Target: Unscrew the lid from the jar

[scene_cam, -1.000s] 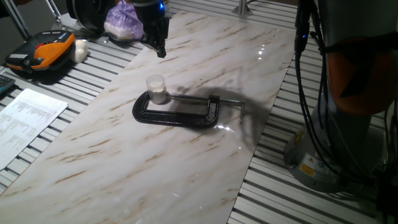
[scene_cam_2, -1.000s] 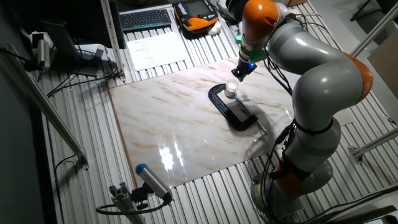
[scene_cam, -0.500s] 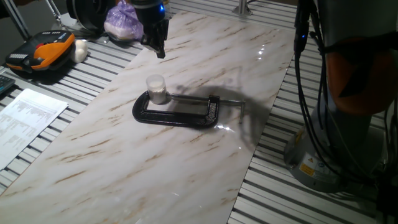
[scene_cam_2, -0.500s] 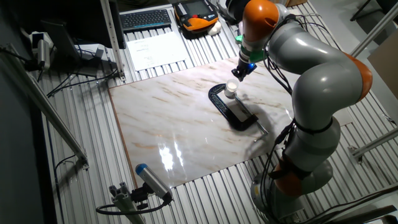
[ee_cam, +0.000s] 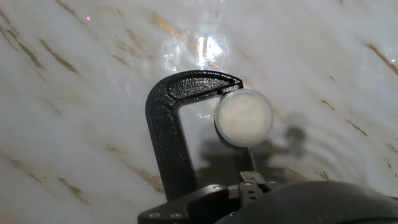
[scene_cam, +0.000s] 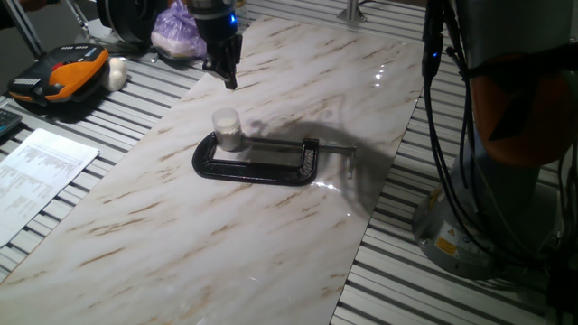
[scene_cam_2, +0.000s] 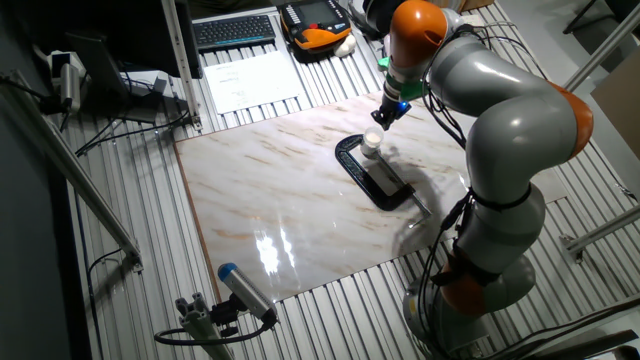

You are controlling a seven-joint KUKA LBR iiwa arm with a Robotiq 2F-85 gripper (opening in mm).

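A small clear jar [scene_cam: 228, 137] with white contents stands on the marble table, held in the jaw of a black C-clamp [scene_cam: 257, 163]. Its whitish lid [scene_cam: 225, 118] sits on top. In the hand view I look straight down on the lid [ee_cam: 243, 117], with the clamp's frame [ee_cam: 166, 137] to its left. My gripper [scene_cam: 229, 79] hangs above and behind the jar, well apart from it, and its fingers look pressed together with nothing between them. In the other fixed view the gripper [scene_cam_2: 384, 113] is just above the jar [scene_cam_2: 371, 144].
An orange and black device [scene_cam: 59, 77], a purple bag [scene_cam: 179, 32] and a printed sheet [scene_cam: 36, 171] lie off the marble slab to the left. The robot's base [scene_cam: 470, 226] and cables stand at the right. A keyboard [scene_cam_2: 235, 30] sits at the back.
The gripper has barely moved sideways and is still above and behind the jar. The jar, lid and clamp have not moved.
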